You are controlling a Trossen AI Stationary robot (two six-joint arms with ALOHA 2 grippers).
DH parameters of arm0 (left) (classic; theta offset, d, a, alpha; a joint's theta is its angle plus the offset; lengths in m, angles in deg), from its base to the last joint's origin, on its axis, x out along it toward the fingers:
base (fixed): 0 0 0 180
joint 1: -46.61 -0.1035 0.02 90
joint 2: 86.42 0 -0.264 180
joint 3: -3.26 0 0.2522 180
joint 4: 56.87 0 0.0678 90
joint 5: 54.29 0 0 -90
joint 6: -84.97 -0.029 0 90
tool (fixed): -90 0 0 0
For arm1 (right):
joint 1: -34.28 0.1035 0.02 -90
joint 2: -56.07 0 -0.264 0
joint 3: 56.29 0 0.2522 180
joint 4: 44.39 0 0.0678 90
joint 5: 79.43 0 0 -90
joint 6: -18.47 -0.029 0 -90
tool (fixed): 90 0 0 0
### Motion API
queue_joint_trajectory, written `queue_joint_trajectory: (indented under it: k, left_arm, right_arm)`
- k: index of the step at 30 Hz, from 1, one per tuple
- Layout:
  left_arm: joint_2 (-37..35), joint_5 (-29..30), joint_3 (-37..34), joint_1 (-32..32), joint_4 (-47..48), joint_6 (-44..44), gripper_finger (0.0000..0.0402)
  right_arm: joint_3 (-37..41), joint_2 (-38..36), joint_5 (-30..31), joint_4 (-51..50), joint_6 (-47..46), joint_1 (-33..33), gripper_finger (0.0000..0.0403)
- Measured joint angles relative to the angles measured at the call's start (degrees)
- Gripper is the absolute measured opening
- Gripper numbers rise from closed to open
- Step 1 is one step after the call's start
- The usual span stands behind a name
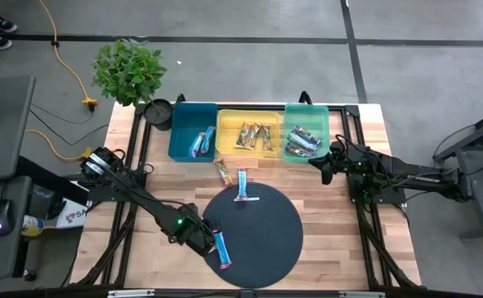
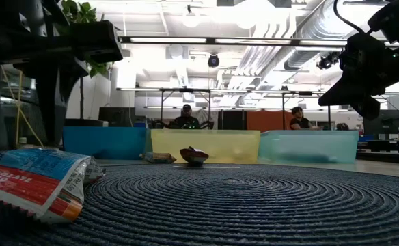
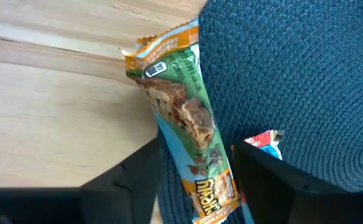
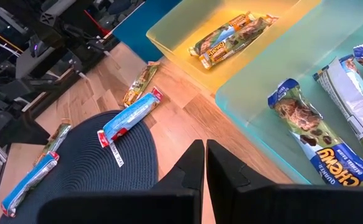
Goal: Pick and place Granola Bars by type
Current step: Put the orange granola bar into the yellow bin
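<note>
Left tool (image 1: 211, 242) open | mat (image 1: 262, 248): three bars | teal tray (image 1: 184, 141): two

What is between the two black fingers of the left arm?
A granola bar in a green and brown wrapper lies between the left gripper's open fingers, partly on the dark mat. The left wrist view shows it.

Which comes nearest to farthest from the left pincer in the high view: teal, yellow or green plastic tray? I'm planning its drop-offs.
Measured from the left pincer, low on the dark round mat:
1. Teal rectangular plastic tray, left end of the row.
2. Yellow rectangular plastic tray, middle.
3. Green rectangular plastic tray, right end, by the right arm.
</note>
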Motion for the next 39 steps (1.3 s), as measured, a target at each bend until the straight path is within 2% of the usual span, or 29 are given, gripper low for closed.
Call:
queue_joint_trajectory:
  k: [5,9,20,28,39]
  left_arm:
    - [0.0,-1.04,0.0,0.0,0.48,0.56,0.0251]
    - [0.0,-1.68,0.0,-0.9,1.94,1.6,0.0271]
    - [0.0,-4.18,0.01,-7.32,1.43,-2.82,0.0273]
    - [2.64,-8.32,0.09,-7.13,0.46,-2.42,0.0273]
    - [3.69,-9.08,0.07,-7.1,-2.01,-2.27,0.0271]
  right_arm:
    - [0.0,0.0,0.0,0.0,0.0,0.01,0.0]
    - [0.0,0.0,0.0,0.0,0.0,-0.01,0.0]
    - [0.0,0.0,0.0,-0.02,0.0,-0.01,0.0]
    - [0.0,0.0,0.01,0.0,0.0,-0.01,0.0]
    - [-0.02,0.01,0.0,-0.02,0.0,-0.01,0.0]
